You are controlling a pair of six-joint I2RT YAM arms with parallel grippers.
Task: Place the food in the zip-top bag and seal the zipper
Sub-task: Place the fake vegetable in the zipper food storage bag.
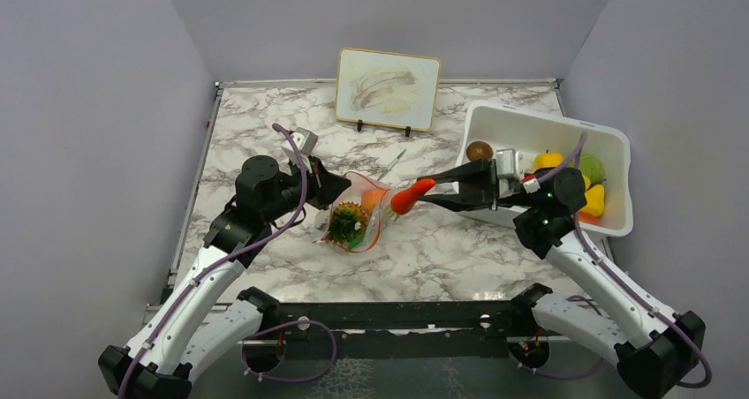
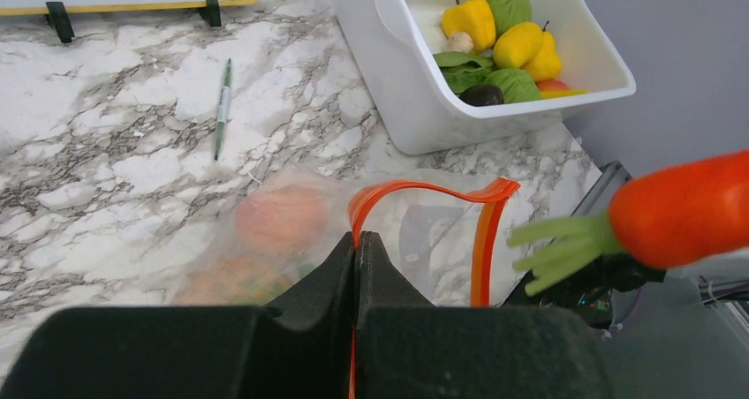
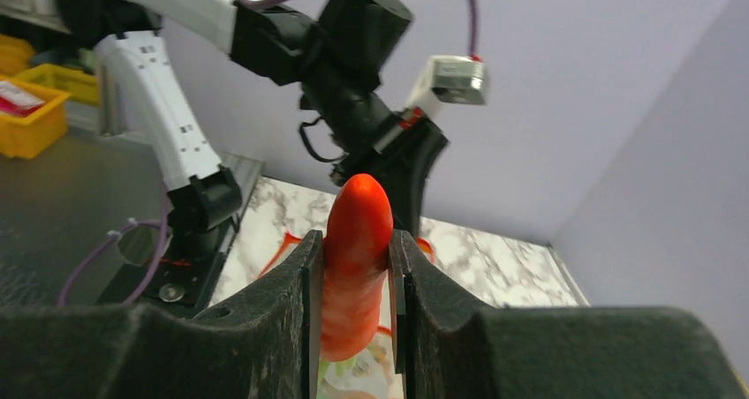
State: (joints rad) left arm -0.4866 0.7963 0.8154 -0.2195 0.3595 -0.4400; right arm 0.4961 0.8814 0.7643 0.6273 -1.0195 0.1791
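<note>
The clear zip-top bag (image 1: 358, 221) stands near the table's middle, its orange-red zipper (image 2: 424, 187) gaping toward the right. My left gripper (image 2: 357, 237) is shut on the zipper's near edge and holds the mouth up. Inside the bag lie a spiky pineapple (image 1: 347, 222) and a round orange fruit (image 2: 281, 218). My right gripper (image 3: 353, 238) is shut on an orange-red carrot (image 3: 358, 227) with green leaves (image 2: 561, 249). The carrot (image 1: 408, 196) hovers just right of the bag's mouth, leaf end toward it. More food, yellow peppers (image 2: 468, 19) and green leaves, lies in the bin.
A white bin (image 1: 618, 143) stands at the right, by the wall. A thin grey-green pen (image 2: 222, 108) lies on the marble behind the bag. A small framed whiteboard (image 1: 387, 87) stands at the back edge. Walls close in on the left, right and back.
</note>
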